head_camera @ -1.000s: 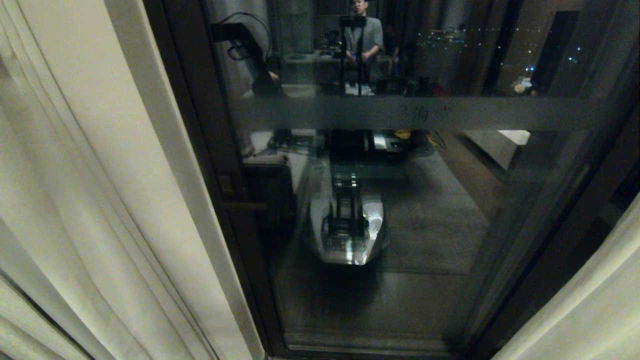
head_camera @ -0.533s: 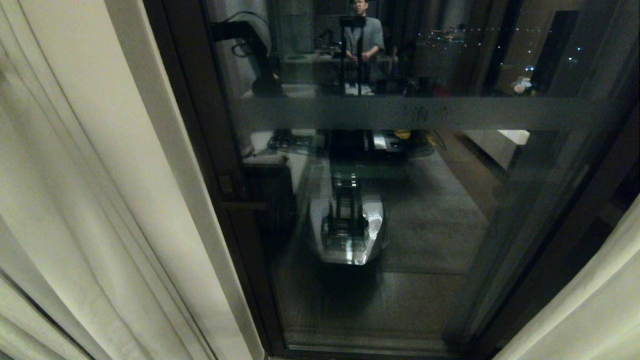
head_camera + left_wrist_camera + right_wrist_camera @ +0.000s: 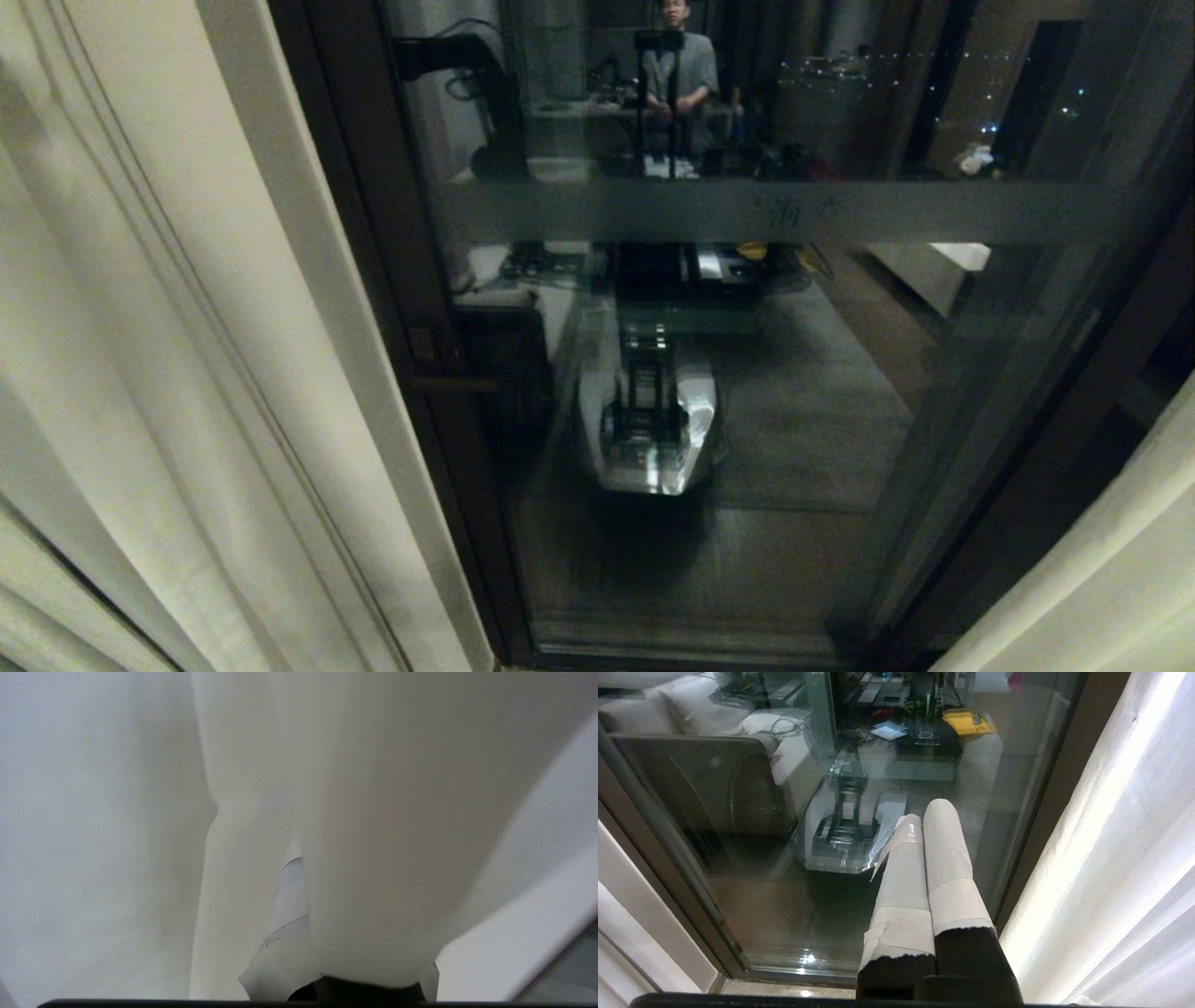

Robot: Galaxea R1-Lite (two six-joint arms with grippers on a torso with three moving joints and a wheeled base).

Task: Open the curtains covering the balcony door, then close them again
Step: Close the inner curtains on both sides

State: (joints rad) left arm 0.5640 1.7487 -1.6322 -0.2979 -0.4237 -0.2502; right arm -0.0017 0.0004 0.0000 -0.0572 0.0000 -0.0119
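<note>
The curtains stand apart: a cream left panel [image 3: 187, 373] and a right panel [image 3: 1102, 579] with the dark-framed glass balcony door [image 3: 794, 420] bare between them. In the left wrist view my left gripper [image 3: 322, 882] is shut on a fold of the left curtain [image 3: 397, 812]. The fabric drapes over the gripper and only one taped finger [image 3: 289, 905] shows. My right gripper [image 3: 924, 812] is shut and empty, its taped fingers pressed together. It points at the door glass [image 3: 761, 835] beside the right curtain [image 3: 1125, 858], apart from both. Neither gripper shows directly in the head view.
A frosted band [image 3: 840, 210] crosses the pane. A dark handle [image 3: 448, 383] sits on the door's left frame. The glass reflects my base [image 3: 649, 439], a black arm [image 3: 448, 56] and a person [image 3: 677, 75] standing behind. The door's bottom track [image 3: 672, 644] runs along the floor.
The folds of the left curtain have shifted and pulled a little tighter. The black arm reflected in the glass has moved slightly to the right. The door and right curtain look the same.
</note>
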